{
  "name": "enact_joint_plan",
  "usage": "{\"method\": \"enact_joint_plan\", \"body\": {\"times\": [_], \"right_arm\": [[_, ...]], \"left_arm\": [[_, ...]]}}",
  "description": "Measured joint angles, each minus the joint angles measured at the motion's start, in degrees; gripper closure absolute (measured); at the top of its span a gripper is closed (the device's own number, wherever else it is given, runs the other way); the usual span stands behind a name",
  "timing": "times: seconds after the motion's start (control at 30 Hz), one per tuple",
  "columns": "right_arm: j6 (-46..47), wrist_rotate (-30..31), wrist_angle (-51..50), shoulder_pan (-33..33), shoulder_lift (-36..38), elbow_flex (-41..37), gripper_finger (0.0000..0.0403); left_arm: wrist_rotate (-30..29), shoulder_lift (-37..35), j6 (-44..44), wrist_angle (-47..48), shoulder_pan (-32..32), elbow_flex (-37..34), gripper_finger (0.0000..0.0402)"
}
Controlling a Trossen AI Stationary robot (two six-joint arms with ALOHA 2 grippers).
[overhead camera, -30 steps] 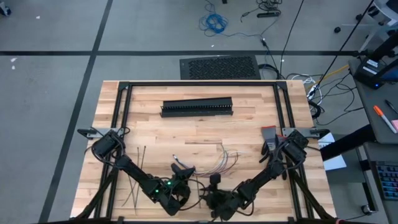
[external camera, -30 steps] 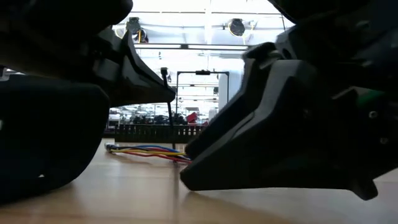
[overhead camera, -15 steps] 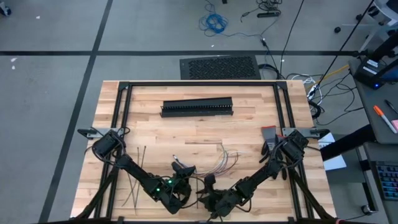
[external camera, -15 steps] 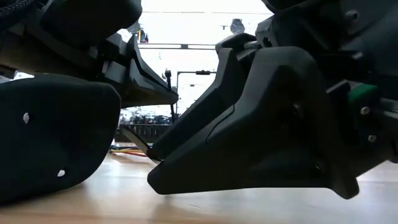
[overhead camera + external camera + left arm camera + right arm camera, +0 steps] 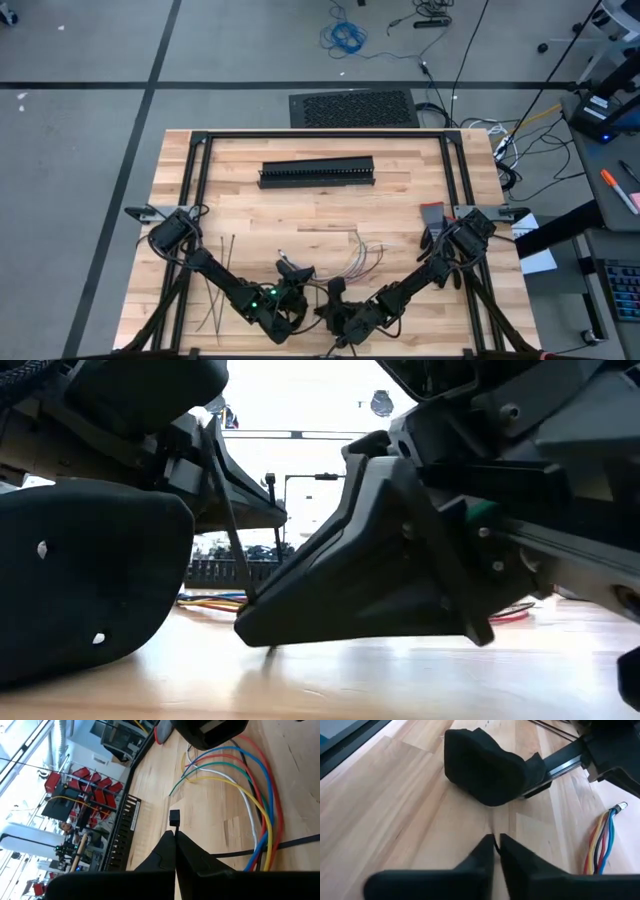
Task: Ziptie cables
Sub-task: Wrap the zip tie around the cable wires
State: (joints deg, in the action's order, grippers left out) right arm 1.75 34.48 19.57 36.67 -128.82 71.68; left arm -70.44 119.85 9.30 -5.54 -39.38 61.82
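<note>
Since a second ago, my right gripper (image 5: 335, 296) has slid toward my left one along the table's near edge and drawn its fingers together; in its wrist view the two fingertips (image 5: 490, 851) stand nearly touching, with a thin dark sliver between them that I take to be a ziptie (too slim to be sure). My left gripper (image 5: 290, 272) has hardly shifted. Its fingers are pressed together on a ziptie (image 5: 174, 818), whose small square head pokes out just past the tips in the left wrist view. In the low view that strip (image 5: 232, 525) slants down from the left gripper to the tip of the right one, just above the table (image 5: 300, 680).

Both grippers sit close together at the near middle of the table. Off to my left, near the left arm, the spare zipties (image 5: 222, 268) lie scattered on the wood, well apart from my grippers.

Just beyond the grippers lie the cables (image 5: 364, 256), a loose fan of coloured wires flat on the table; the left wrist view shows them curving past in red, blue, green, yellow and white (image 5: 250, 795).

Farther back, near the far edge, the black slotted duct (image 5: 317, 172) lies crosswise, clear of everything else.
</note>
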Motion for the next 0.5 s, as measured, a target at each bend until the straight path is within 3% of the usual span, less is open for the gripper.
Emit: {"method": "enact_joint_plan", "body": {"times": [0.1, 0.27, 0.5], "right_arm": [[2.3, -0.1, 0.8, 0.0, -0.2, 0.0, 0.0399], [5.5, -1.4, 2.2, 0.0, -0.2, -0.2, 0.0402], [12.0, -1.7, 2.1, -0.4, 2.7, -0.2, 0.0402]], "left_arm": [[-0.4, 0.0, 1.2, -0.1, 0.0, 0.0, 0.0402], [-6.6, 0.2, 8.9, 0.7, -0.9, 0.7, 0.0402], [-7.2, 0.3, 14.2, 0.5, -1.4, 1.5, 0.0402]]}}
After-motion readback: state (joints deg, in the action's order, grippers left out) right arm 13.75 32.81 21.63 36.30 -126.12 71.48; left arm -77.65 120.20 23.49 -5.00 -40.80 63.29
